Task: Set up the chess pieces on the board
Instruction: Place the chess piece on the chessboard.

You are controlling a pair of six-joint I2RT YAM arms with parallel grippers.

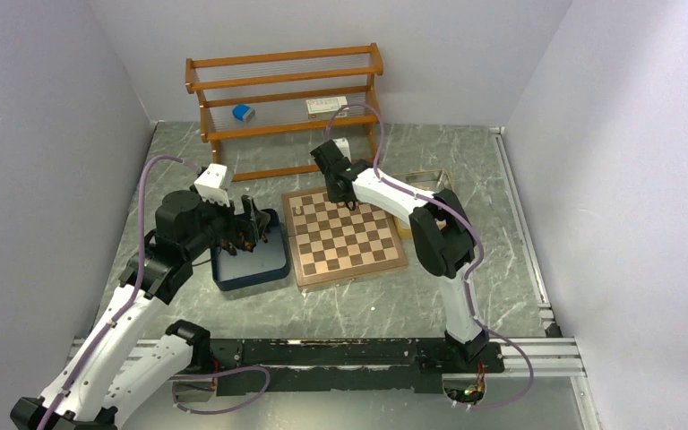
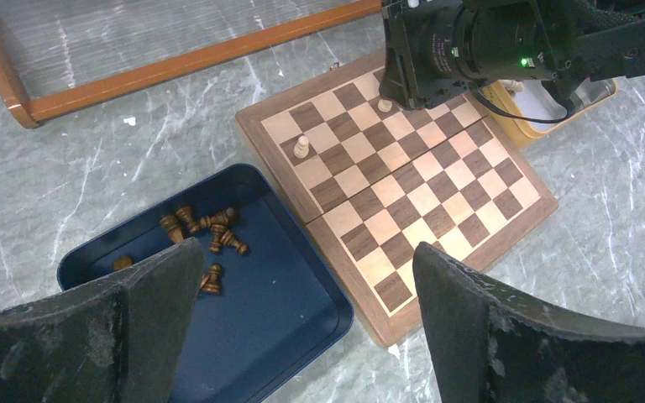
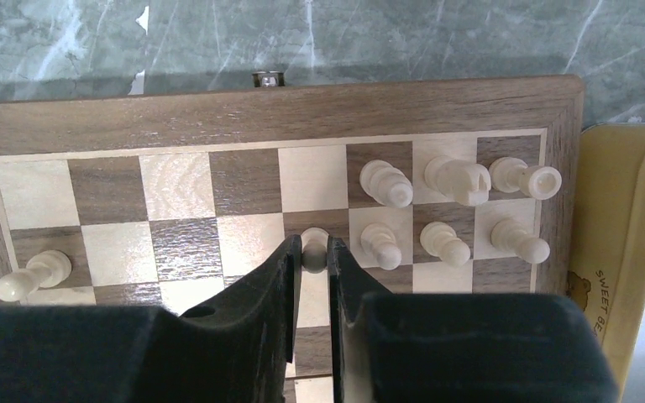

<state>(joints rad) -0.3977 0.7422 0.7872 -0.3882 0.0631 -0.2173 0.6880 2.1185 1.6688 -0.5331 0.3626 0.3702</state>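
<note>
Right wrist: right tool (image 3: pixel 313 253) closed on cream pawn (image 3: pixel 313 243) over the board (image 3: pixel 176 117); seven cream pieces (image 3: pixel 458 180) placed, far rows. Unplaced: dark pieces (image 2: pixel 210 231) in navy tray (image 2: pixel 285 336); left tool (image 2: pixel 306 260) wide open, empty.

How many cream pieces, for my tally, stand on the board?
8 cream pieces: six by the yellow tray, one in the right pincer, one alone opposite. Others may hide.
</note>
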